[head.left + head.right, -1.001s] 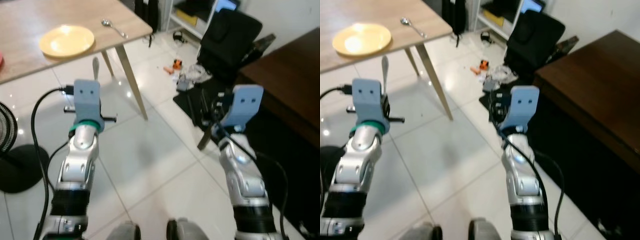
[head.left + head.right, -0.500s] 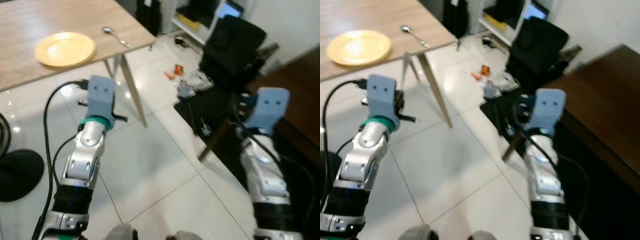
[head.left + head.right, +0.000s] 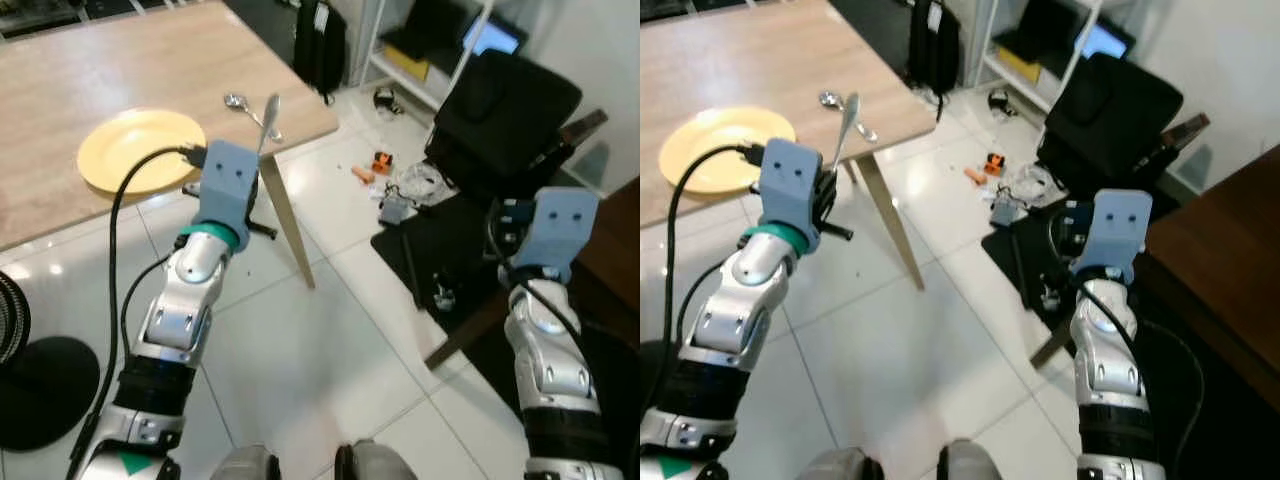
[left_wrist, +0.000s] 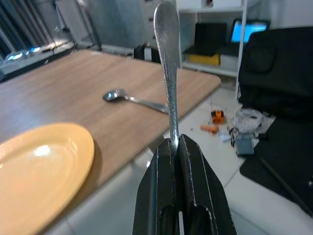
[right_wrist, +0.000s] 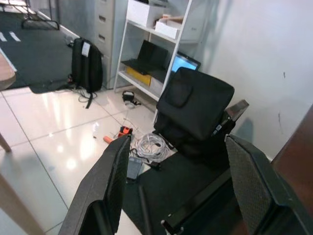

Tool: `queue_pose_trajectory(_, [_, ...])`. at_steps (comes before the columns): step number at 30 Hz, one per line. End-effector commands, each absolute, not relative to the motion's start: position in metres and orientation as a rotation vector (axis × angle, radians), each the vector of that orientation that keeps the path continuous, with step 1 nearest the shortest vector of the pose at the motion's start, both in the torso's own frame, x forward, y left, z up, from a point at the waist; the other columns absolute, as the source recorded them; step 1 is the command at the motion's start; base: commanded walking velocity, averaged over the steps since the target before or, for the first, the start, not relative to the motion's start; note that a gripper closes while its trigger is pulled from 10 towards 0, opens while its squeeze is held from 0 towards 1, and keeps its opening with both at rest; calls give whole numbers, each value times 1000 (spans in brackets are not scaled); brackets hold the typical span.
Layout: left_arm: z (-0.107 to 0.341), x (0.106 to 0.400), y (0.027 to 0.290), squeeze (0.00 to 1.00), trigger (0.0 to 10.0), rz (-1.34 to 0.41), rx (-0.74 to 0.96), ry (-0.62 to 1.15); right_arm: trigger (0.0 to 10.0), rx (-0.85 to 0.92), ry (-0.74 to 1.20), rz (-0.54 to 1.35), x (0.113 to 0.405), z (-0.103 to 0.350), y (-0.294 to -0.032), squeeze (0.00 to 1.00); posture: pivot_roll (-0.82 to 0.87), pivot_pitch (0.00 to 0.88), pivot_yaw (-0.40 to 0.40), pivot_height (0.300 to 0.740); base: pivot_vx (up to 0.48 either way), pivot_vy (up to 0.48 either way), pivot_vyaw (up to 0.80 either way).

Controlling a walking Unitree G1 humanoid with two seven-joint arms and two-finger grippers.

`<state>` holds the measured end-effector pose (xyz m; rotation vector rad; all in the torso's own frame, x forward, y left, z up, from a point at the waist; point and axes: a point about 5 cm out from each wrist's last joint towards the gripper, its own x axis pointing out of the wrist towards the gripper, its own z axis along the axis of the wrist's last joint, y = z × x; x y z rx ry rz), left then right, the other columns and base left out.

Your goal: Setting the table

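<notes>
Silver utensil carried up to the corner of the wooden surface [image 3: 60,90].

Compared with a second ago, the yellow plate [image 3: 140,150] and the spoon [image 3: 250,112] beside it sit larger and nearer in the head views, so the robot has closed on the surface; judging by that, the walk is nearly over and placing comes next. The left tool [image 4: 177,147] is pressed tight on the head end of a metal utensil [image 4: 167,58], which stands upright out of it; its head is hidden between the black fingers. Relative to the plate, the held utensil hangs just off the surface's edge, on the spoon's side and short of the spoon. The right tool [image 5: 176,196] is spread wide and holds nothing, pointing away from the plate toward a black chair [image 5: 195,110].
</notes>
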<state>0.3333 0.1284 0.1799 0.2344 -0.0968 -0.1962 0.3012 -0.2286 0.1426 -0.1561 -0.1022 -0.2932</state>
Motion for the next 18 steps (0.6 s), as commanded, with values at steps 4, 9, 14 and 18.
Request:
queue_pose_trajectory(4, [174, 333, 124, 0, 10000, -263, 255, -75, 10000, -163, -79, -314, 300, 136, -233, 0, -10, 0, 52, 740, 480, 0, 0])
queue_pose_trajectory(9, [172, 331, 121, 0, 10000, -312, 267, -72, 10000, -158, -90, -320, 302, 139, -233, 0, -7, 0, 52, 740, 480, 0, 0])
queue_pose_trajectory(14, [172, 332, 120, 0, 10000, -316, 274, -78, 10000, -151, -105, -301, 305, 142, -228, 0, -4, 0, 51, 740, 480, 0, 0])
queue_pose_trajectory(18, [172, 332, 120, 0, 10000, -318, 277, -81, 10000, -148, -111, -291, 306, 143, -226, 0, -4, 0, 51, 740, 480, 0, 0])
